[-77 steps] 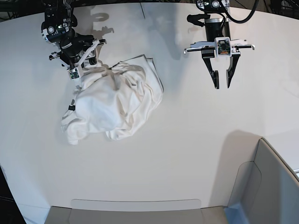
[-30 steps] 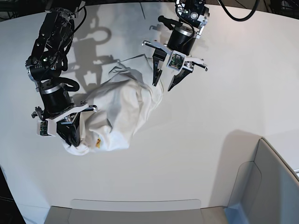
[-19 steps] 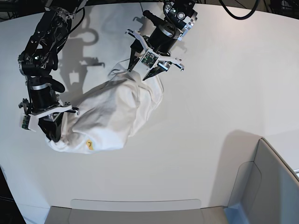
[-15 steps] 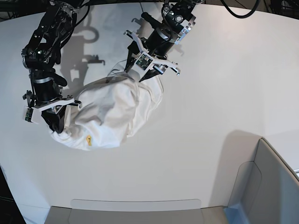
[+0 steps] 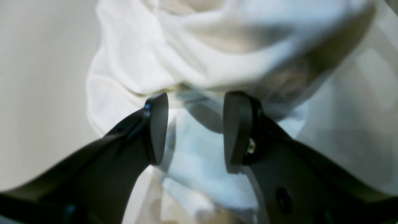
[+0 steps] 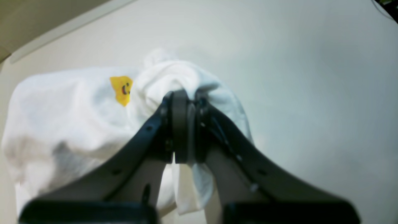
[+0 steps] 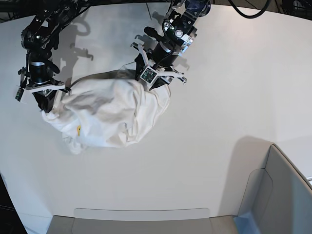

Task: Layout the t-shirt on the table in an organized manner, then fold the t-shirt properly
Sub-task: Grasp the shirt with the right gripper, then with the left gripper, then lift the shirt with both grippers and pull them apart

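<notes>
Lifted toward upper left, the right gripper (image 7: 46, 103) clamped the t-shirt (image 7: 109, 112); the left gripper (image 5: 192, 129), seemingly unengaged, straddled a fold, jaws apart.

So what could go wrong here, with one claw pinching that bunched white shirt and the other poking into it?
The right gripper is shut on a small bunch of the t-shirt, so the cloth might slip out if pulled hard. The left gripper stands open over a fold at the other end; closing there could catch several layers and leave the shirt twisted rather than flat. The shirt is still crumpled with its print mostly hidden, so it may end up spread face down on the table.
</notes>
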### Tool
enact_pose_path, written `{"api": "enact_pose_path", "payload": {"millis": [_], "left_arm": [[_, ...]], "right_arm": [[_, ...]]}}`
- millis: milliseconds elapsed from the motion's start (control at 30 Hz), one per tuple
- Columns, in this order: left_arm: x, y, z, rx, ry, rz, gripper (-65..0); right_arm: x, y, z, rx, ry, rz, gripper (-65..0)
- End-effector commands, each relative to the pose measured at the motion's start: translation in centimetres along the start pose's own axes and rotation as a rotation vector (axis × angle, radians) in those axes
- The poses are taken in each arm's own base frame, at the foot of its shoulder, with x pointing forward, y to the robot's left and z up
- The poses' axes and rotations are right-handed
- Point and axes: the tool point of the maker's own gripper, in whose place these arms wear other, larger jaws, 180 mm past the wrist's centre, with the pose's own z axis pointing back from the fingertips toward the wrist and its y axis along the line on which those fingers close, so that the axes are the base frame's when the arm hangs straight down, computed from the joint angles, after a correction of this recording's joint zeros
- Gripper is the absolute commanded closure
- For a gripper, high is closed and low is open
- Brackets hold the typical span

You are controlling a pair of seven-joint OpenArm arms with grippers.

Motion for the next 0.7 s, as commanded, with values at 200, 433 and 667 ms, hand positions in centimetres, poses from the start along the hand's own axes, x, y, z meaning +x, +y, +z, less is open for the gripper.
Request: {"api": "enact_pose_path", "payload": {"millis": [200,433,667], "left_arm": [[-1.5,1.0,-2.0,0.011,0.047,-0.026,-19.2],[-1.0,3.7,-2.3,0.071,0.039,-0.016,0.0],[1.2,14.3,-0.4,0.325,-0.028,0.095,0.0]], "right_arm": [[0.7,0.1,0.4,0.010,-0.035,0.014,0.0],[1.1,0.3,0.3,0.018,-0.043,0.021,0.0],[3.7,3.7,-0.7,0.150,-0.111,0.115,0.0]]}}
